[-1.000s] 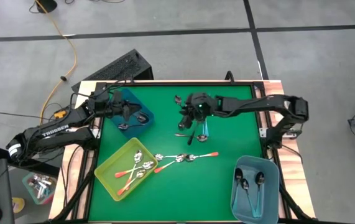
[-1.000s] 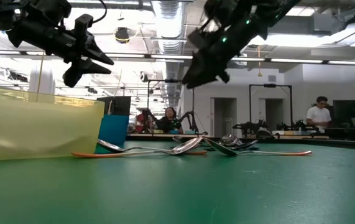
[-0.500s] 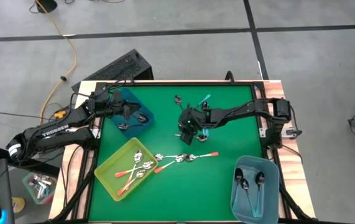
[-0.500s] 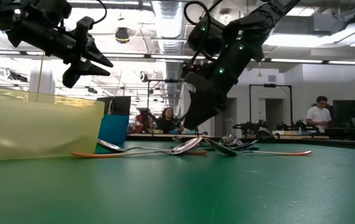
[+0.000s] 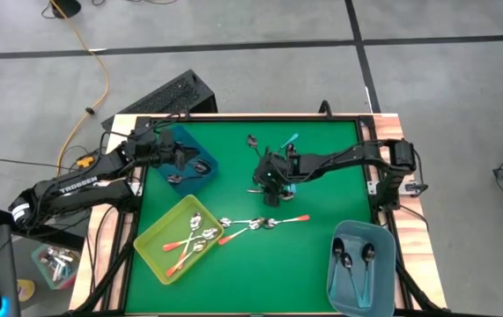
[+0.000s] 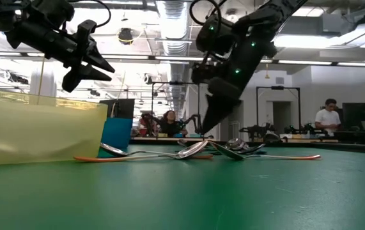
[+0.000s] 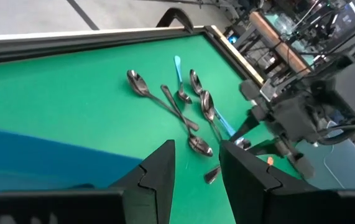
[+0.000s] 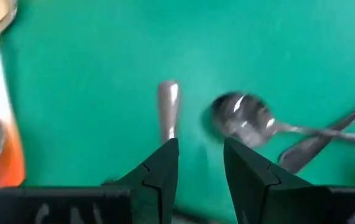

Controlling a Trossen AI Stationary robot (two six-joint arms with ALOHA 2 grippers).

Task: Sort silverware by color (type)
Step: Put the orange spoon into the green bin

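The right gripper (image 8: pixel 199 171), fingers parted and empty, hung low over the desk (image 5: pixel 321 264) astride a grey spoon (image 8: pixel 168 107) whose handle ran straight out from between them, while the left gripper (image 7: pixel 196 165), also parted, waited over the blue bin (image 5: pixel 200 176)

Glossy metal spoons (image 5: pixel 253 223) – matt green table mat (image 5: pixel 313 255) – translucent plastic yellow bin (image 5: pixel 154 242).
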